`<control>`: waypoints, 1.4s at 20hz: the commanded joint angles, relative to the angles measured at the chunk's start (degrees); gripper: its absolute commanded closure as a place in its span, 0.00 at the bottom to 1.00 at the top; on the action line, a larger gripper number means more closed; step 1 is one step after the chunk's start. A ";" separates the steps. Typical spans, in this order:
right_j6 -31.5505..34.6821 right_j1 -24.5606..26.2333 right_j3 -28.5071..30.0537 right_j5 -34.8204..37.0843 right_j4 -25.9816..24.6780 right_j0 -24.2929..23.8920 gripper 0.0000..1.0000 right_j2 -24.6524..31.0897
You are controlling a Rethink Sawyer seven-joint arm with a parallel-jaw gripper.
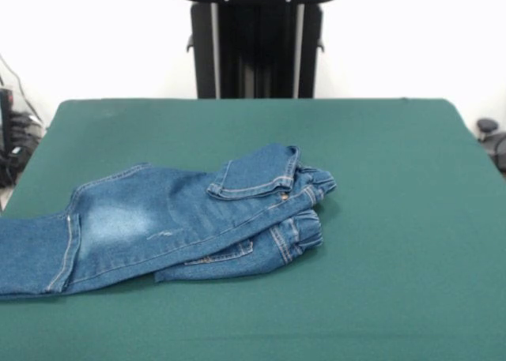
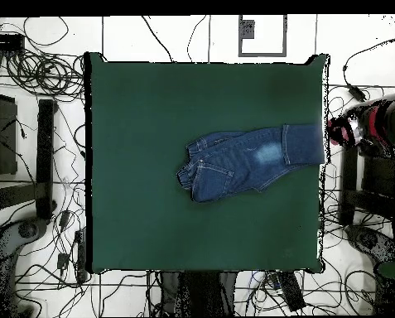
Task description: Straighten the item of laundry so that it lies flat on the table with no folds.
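The item of laundry [image 1: 182, 223] is a pair of blue jeans on the left half of the green table [image 1: 379, 179]. Its bunched waist points to the middle, with one flap folded back over it. The legs lie one over the other and run off the picture's left side. From overhead the jeans [image 2: 233, 161] reach from the table [image 2: 151, 116] centre to its right edge. The red and black arm end with my gripper [image 2: 339, 132] hangs just past that edge, beside the leg hems; its state is unclear.
Many cables [image 2: 43, 66] and black stands [image 2: 43, 157] lie on the floor around the table in the overhead view. The arm's dark body [image 2: 387, 124] stretches off to the right.
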 commanded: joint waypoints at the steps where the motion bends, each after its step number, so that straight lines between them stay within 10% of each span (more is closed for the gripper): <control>1: -1.38 -1.64 14.10 -8.88 -0.73 2.43 0.00 -0.20; 28: 16.01 0.86 22.86 -29.05 2.29 10.41 0.00 -13.63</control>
